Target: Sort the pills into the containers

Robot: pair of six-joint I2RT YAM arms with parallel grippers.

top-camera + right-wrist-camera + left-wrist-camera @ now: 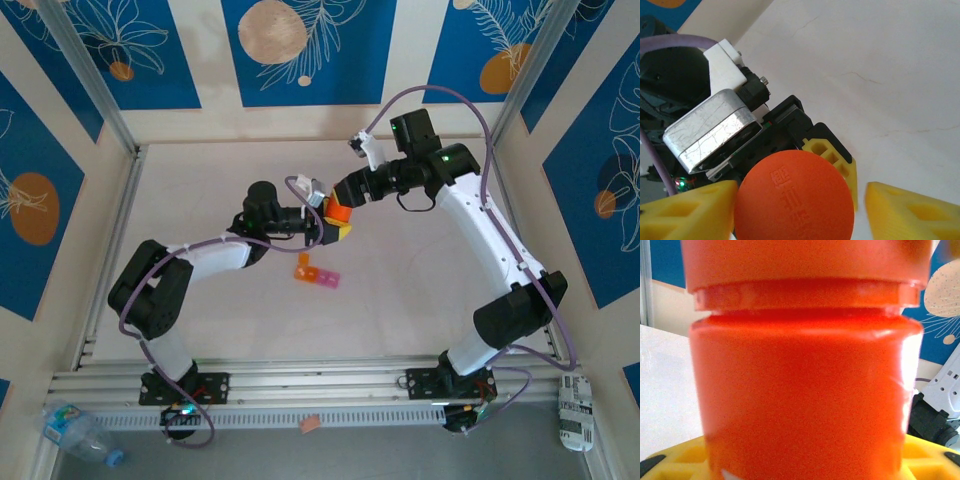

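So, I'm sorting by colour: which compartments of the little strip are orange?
The two left compartments of the strip; the two to their right are pink.

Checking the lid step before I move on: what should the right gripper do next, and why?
Probably close the right gripper onto the orange cap: its fingers straddle it with a gap, and the left gripper holds the bottle.

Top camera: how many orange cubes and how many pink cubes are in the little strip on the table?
Orange compartments: 2
Pink compartments: 2
Total: 4
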